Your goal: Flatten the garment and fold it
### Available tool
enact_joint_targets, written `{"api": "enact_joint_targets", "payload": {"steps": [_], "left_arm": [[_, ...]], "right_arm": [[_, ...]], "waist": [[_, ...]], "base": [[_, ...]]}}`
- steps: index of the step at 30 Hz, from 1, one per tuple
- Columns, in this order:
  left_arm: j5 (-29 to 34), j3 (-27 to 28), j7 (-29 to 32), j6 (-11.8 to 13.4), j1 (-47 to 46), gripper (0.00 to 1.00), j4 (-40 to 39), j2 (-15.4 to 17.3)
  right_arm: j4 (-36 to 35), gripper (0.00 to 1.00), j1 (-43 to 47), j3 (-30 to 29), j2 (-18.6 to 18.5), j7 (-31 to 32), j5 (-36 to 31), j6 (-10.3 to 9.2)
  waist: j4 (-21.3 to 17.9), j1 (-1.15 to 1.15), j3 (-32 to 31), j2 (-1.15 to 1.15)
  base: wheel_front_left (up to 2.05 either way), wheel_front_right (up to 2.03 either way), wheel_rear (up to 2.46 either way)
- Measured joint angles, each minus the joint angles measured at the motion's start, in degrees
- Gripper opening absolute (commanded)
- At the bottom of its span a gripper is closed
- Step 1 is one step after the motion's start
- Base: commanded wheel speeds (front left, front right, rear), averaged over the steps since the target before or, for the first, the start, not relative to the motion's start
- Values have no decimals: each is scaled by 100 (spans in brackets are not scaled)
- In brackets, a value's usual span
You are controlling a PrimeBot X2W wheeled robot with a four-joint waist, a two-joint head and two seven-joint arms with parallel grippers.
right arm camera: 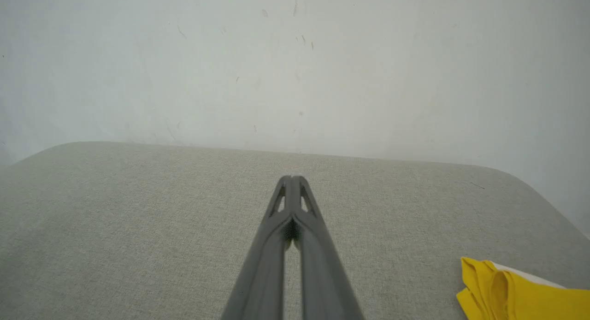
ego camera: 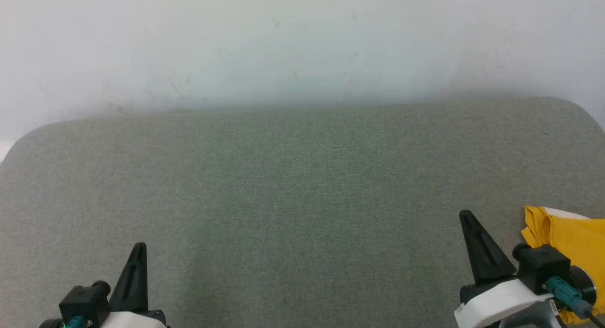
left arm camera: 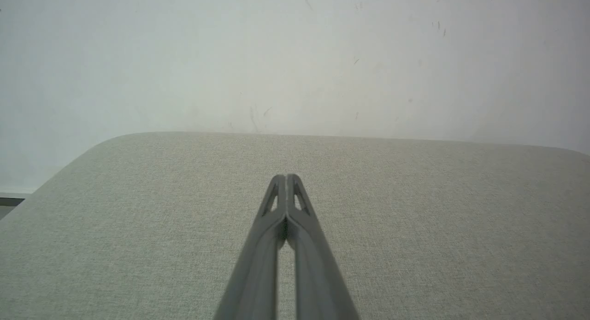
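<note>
The mustard-yellow garment [ego camera: 569, 240] lies bunched at the lower right of the grey-green fabric surface, partly hidden behind my right wrist; a sliver of white shows at its upper edge. In the right wrist view the garment [right arm camera: 516, 294] sits at the bottom right corner, apart from the fingers. My right gripper [ego camera: 466, 216] is shut and holds nothing, just left of the garment. The same gripper [right arm camera: 292, 178] shows its tips pressed together. My left gripper [ego camera: 140, 246] rests at the lower left, and its tips [left arm camera: 286, 176] are closed on nothing, far from the garment.
The padded fabric surface [ego camera: 302, 186] has rounded far corners and ends against a pale wall [ego camera: 302, 44]. At the far left of the left wrist view a strip of floor [left arm camera: 9, 204] shows beyond the surface's edge.
</note>
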Motion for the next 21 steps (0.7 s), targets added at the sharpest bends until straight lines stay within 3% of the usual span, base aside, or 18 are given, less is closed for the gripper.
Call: {"api": "enact_joint_targets", "payload": {"steps": [21], "left_arm": [[319,7,250,1,-132,0,-66,-214]], "right_arm": [[46,0,-78,-35,0,100,-116,0]], "waist": [[-24,0,7,0]], "base": [[0,0,0]]}}
